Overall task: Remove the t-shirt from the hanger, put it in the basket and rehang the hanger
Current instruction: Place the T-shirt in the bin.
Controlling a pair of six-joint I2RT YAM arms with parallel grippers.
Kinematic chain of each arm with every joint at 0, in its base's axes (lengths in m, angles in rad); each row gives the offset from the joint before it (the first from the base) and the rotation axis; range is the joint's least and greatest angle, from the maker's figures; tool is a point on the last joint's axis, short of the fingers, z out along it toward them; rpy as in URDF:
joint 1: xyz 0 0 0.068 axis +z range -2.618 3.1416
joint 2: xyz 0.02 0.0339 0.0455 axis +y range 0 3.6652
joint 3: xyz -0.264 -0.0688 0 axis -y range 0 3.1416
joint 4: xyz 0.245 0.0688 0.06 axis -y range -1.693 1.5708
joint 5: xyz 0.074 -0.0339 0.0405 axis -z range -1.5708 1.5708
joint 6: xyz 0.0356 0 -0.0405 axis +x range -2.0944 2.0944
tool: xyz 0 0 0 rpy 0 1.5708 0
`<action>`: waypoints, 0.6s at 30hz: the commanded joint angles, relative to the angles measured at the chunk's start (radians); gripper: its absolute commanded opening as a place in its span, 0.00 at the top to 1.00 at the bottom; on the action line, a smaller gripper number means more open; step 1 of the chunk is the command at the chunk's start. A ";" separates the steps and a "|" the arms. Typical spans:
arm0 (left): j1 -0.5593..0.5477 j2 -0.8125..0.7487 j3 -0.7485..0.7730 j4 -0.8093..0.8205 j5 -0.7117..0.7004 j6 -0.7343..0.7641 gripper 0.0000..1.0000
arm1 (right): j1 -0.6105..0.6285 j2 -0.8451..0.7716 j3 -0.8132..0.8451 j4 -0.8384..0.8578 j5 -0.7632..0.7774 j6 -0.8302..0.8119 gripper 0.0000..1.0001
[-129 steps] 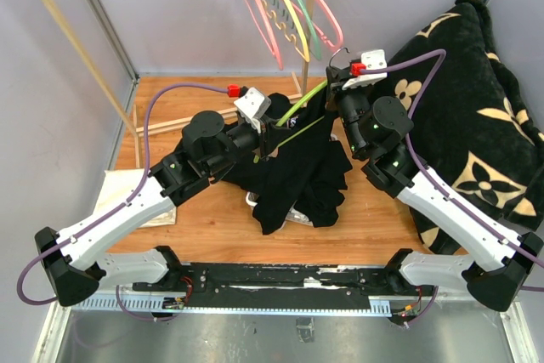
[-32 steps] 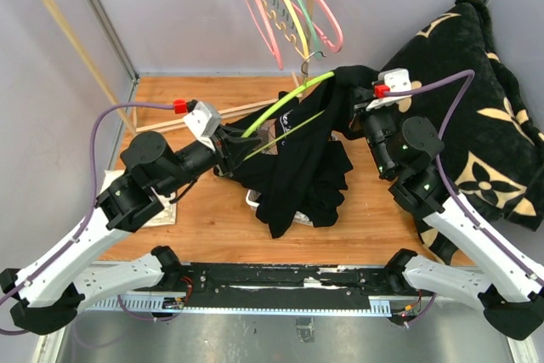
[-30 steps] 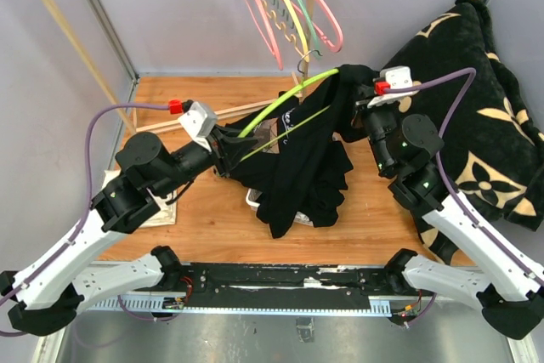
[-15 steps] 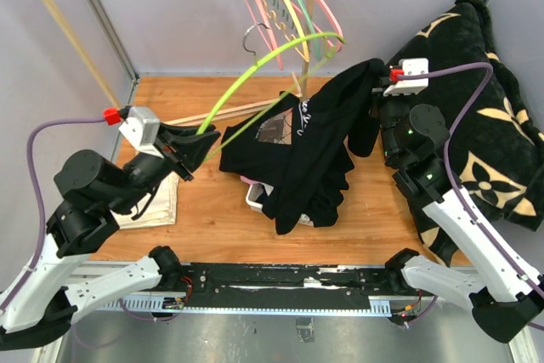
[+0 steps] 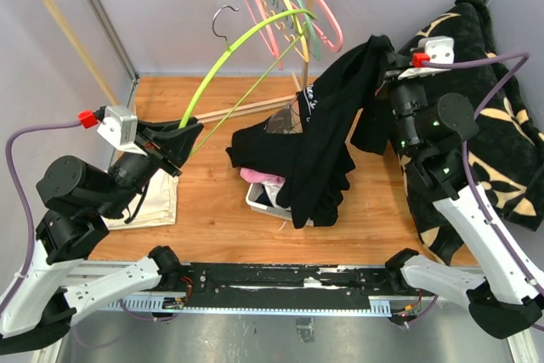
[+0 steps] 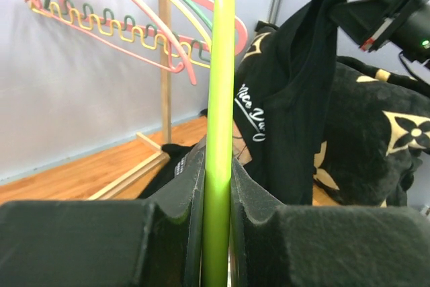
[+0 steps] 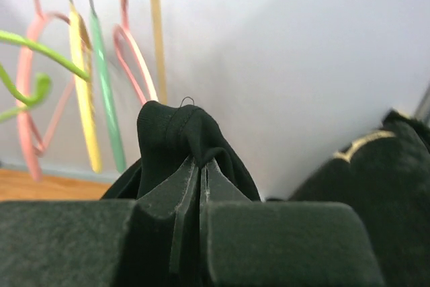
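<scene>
A black t-shirt (image 5: 321, 146) with white print hangs from my right gripper (image 5: 380, 50), which is shut on a fold of it (image 7: 178, 129) and holds it high at the right. Its lower part trails onto the pile in the middle. My left gripper (image 5: 180, 140) is shut on one end of a lime-green hanger (image 5: 234, 44), seen close between the fingers in the left wrist view (image 6: 219, 99). The hanger arches up and left of the shirt, apart from it, its metal hook (image 5: 223, 16) pointing up. The shirt also shows in the left wrist view (image 6: 289, 92).
A wooden rack (image 5: 59, 14) holds several pink, yellow and green hangers (image 5: 285, 2) at the back. A white bin (image 5: 263, 201) with clothes sits under the shirt. A black patterned blanket (image 5: 501, 125) lies at the right. A folded cloth (image 5: 157, 197) lies at the left.
My left gripper has pulled the green hanger left and up, out of the shirt. My right gripper has lifted the shirt up and to the right.
</scene>
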 commanded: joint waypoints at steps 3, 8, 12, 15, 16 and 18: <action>0.002 -0.036 0.000 0.112 -0.083 0.008 1.00 | -0.018 0.047 0.184 0.191 -0.200 0.038 0.99; 0.002 -0.035 0.014 0.114 -0.093 0.013 1.00 | -0.017 0.114 0.318 0.234 -0.284 0.060 0.99; 0.002 -0.025 0.033 0.117 -0.099 0.023 0.99 | -0.018 0.148 0.437 0.213 -0.338 0.080 0.99; 0.002 -0.015 0.042 0.123 -0.104 0.029 1.00 | -0.017 0.152 0.476 0.208 -0.370 0.089 0.99; 0.002 -0.012 0.044 0.124 -0.105 0.032 0.99 | -0.017 0.148 0.482 0.207 -0.380 0.092 0.99; 0.002 -0.008 0.049 0.128 -0.108 0.032 1.00 | -0.017 0.140 0.494 0.212 -0.397 0.097 0.99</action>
